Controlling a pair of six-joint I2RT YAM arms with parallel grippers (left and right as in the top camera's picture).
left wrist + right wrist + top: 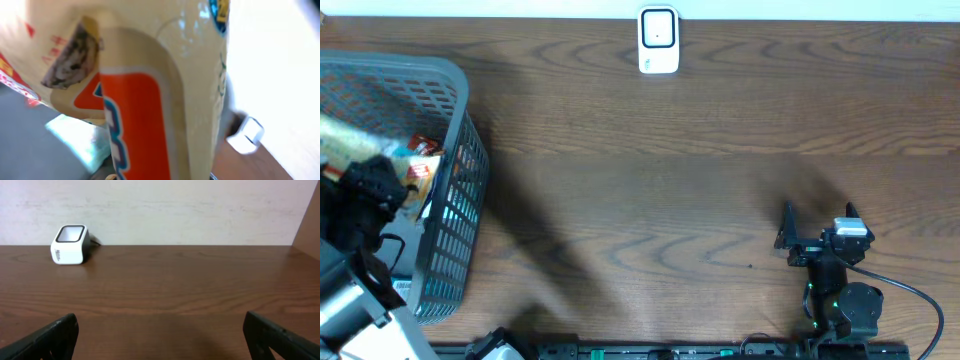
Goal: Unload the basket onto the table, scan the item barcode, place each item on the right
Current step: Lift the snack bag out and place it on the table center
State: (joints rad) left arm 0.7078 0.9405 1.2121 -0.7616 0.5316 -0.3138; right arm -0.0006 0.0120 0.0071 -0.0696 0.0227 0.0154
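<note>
Cream packet [150, 75], pinched by left tool [372, 178], over grey basket [455, 220] holding other snacks [421, 163]

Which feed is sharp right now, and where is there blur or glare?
Overhead: even light, scanner sharp, soft shadows on the table, packet at the basket blurred. Left wrist: packet fills the frame, out of focus, background blown out at right. Right wrist: scanner crisp, fingers dark and soft.
</note>
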